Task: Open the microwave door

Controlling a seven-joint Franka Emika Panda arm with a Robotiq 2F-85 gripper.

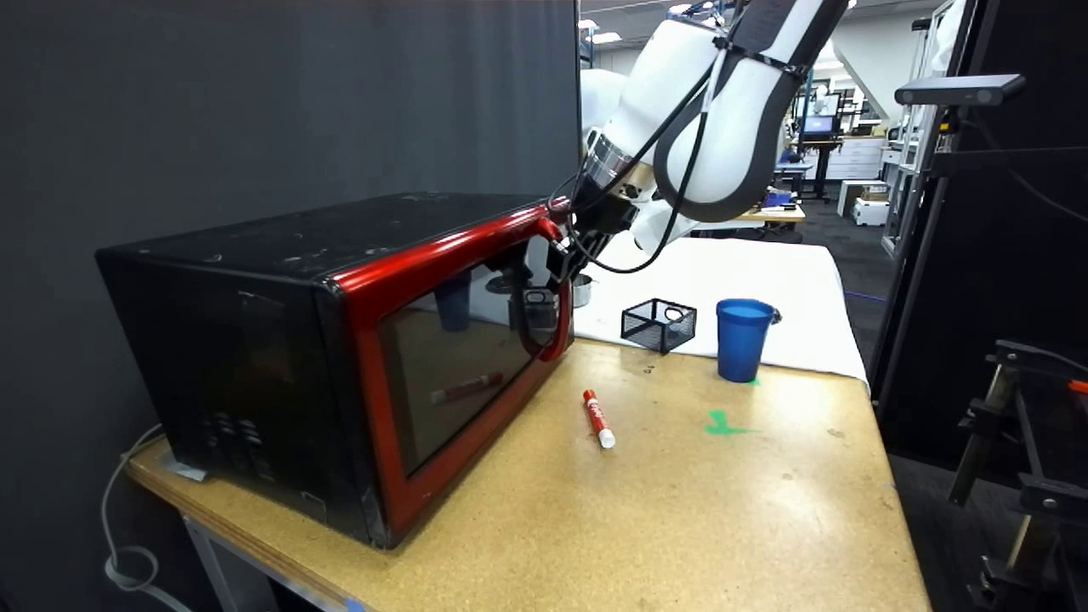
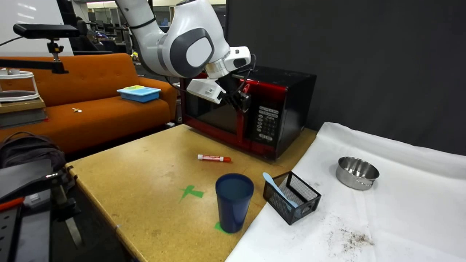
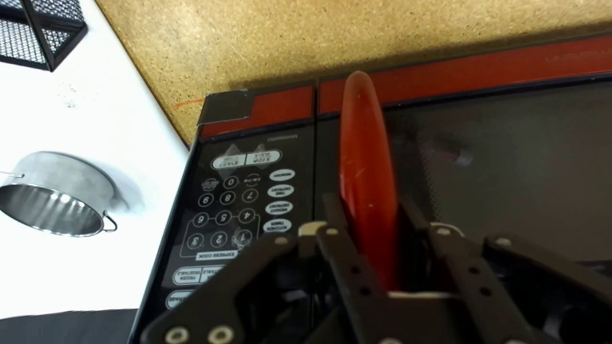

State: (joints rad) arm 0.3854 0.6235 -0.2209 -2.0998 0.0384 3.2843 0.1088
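Grasp step prob. done — my gripper point(image 3: 374, 209) clamped on handle point(image 3: 366, 143).
Microwave door point(image 3: 516, 162) shut — next, pull outward w/o slipping.

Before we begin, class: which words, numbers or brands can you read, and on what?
Microwave control panel, upside down in wrist view:
"START"
"STOP"
"MEMORY"
"TIME DEFROST"
"WEIGHT DEFROST"
"KITCHEN TIMER"
"EXPRESS COOK"
"FROZEN VEGETABLE"
"0" to "9"
"…ERAGE", partly hidden
Too blurred: door lettering, marker label, model code, remaining print.
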